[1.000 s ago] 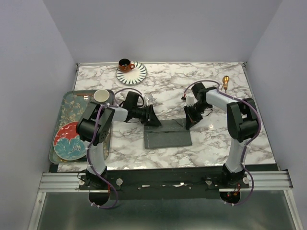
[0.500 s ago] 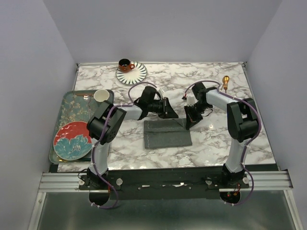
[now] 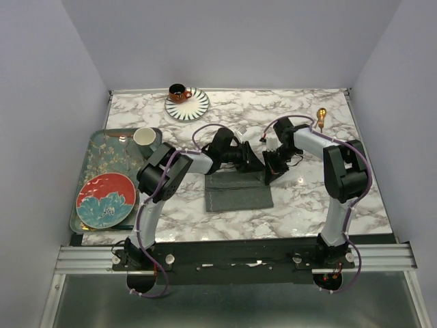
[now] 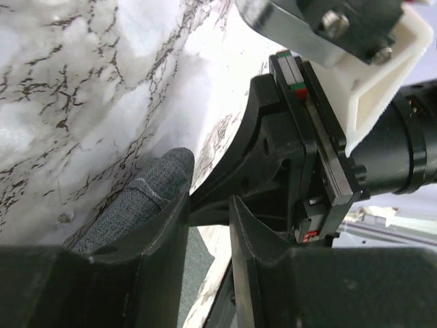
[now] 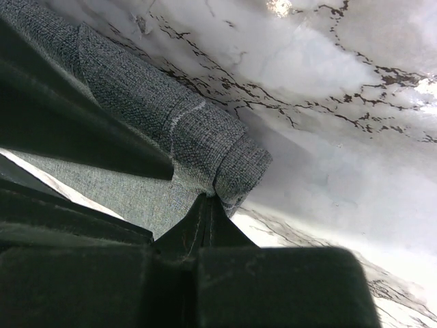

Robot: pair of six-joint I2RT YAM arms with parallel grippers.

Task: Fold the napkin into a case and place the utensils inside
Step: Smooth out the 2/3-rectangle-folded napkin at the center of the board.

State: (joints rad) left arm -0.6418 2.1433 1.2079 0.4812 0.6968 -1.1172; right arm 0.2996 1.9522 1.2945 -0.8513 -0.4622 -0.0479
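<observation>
The napkin [image 3: 237, 193] is laid out as a dark grey folded rectangle in the middle of the marble table [image 3: 307, 198], just in front of both grippers. Its far edge is rolled up into a thick fold [image 5: 171, 130], which is seen best in the right wrist view.

The right gripper [image 3: 270, 172] is parked at the far right corner of the napkin. Its fingers are closed tight together, and the tip is pressed right against the end of that rolled edge. Whether any cloth is actually pinched can't be told.

The left gripper [image 3: 254, 162] is set at the far edge too, just beside the right one. Its fingers [image 4: 164, 246] are held a bit apart, and nothing is seen gripped between them.

A gold utensil [image 3: 320, 116] is spotted lying near the far right corner of the table, well apart from the napkin.

Further out, an orange cup [image 3: 179, 92] is sat on a striped saucer [image 3: 194, 109] at the far edge. A tray [image 3: 92, 147] on the left is loaded with a red plate [image 3: 104, 199] and a white cup [image 3: 144, 136].
</observation>
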